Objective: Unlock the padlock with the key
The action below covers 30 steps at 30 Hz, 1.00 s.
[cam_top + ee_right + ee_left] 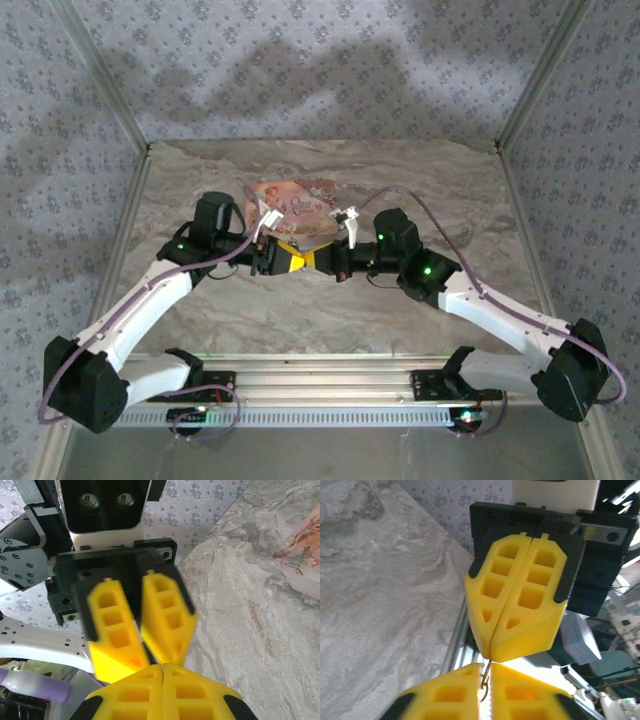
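At right tool [492,655] tip | thin hook [483,682] reaches into left tool [487,670], likely lining up unlocking | right tool together; left tool barely apart, grip cannot tell

A robot test booth: patterned fabric walls [300,60], aluminium frame [330,385], marbled tabletop [330,310].

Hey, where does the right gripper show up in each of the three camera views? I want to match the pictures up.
Top external: the right gripper is at the table's centre, tip to tip with the left gripper.
Left wrist: upper middle, yellow fingers shut and pointing down.
Right wrist: bottom edge, its own yellow fingers pressed together.
Shared landmark: the left gripper facing it, at the bottom edge in the left wrist view and blurred at the centre in the right wrist view.
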Tool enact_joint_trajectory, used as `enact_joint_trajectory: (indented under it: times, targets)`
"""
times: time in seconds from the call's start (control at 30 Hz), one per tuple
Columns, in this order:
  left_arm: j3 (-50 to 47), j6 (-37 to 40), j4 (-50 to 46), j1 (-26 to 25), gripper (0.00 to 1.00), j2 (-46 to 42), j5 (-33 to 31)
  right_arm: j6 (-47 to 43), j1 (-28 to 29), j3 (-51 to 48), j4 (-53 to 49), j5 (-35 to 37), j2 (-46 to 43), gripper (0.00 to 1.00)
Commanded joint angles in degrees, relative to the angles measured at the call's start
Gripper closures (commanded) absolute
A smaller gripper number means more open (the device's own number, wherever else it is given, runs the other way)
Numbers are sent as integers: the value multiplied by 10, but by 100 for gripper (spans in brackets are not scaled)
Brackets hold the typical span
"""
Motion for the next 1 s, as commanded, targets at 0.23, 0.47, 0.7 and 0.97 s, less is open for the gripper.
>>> enact_joint_trajectory:
  times: [0.23, 0.47, 0.7, 0.97]
  targets:
    - [-148, -247, 302, 11, 57, -109, -85, -63, -10, 56, -66, -17, 4, 100]
    - [-220, -376, 503, -11, 57, -107, -100, -34, -21, 56, -13, -63, 30, 100]
    - [-214, -405, 576, -54, 68, -55, -114, -24, -38, 61, 10, -77, 38, 100]
    - [-196, -386, 546, -54, 84, -51, -101, -21, -45, 63, 16, -89, 39, 100]
